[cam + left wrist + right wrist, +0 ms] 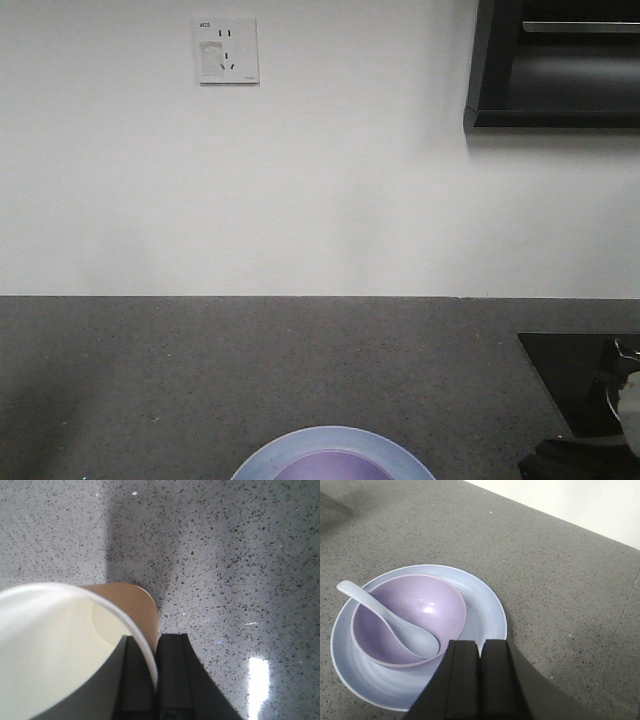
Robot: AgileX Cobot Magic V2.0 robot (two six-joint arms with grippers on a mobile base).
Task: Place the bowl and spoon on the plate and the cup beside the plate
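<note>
In the right wrist view the lavender bowl sits on the pale blue plate, with the pale spoon lying in the bowl, handle over its left rim. My right gripper hovers shut and empty to the right of the plate. The left wrist view shows the paper cup, cream inside and tan outside, with my left gripper shut on its rim, one finger inside and one outside, above the speckled counter. The front view catches only the tops of the plate and bowl at the bottom edge.
The grey speckled counter runs back to a white wall with a socket. A dark recessed area lies at the counter's right, and a dark cabinet hangs at the upper right.
</note>
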